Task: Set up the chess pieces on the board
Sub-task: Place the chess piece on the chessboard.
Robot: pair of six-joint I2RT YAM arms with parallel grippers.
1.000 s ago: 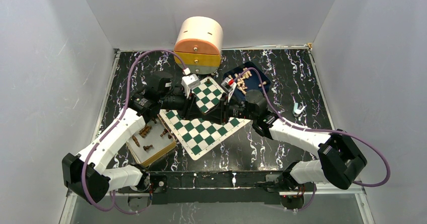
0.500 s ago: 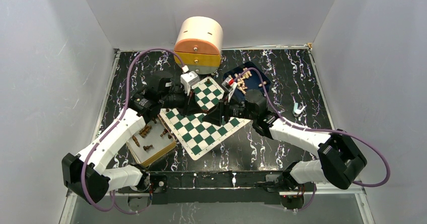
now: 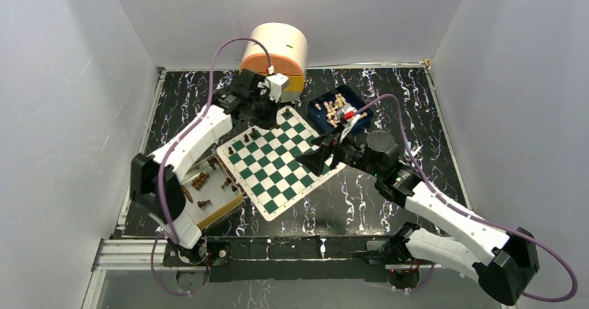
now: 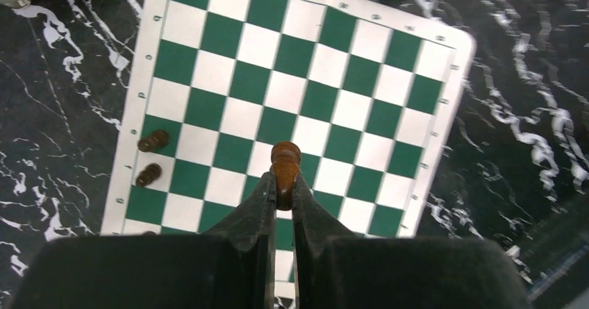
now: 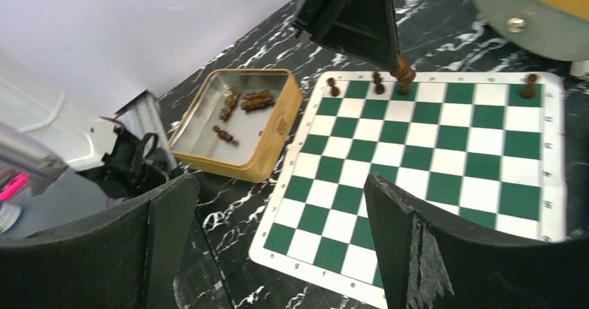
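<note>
Board lies flat on the table in the top view. L gripper hangs over its far edge. R gripper is over its right side, jaws wide apart, nothing betw. them. Tray w/ dark pieces sits left of both. L wrist: jaws clamped on a dark piece, head poking past the tips, board below; two more pieces left of the jaws on edge squares. R wrist: fingers spread, board betw. and beyond them. Ahead, the L gripper holds its piece over the far row, two pieces standing just left of it. Tray lies beyond the left finger.
</note>
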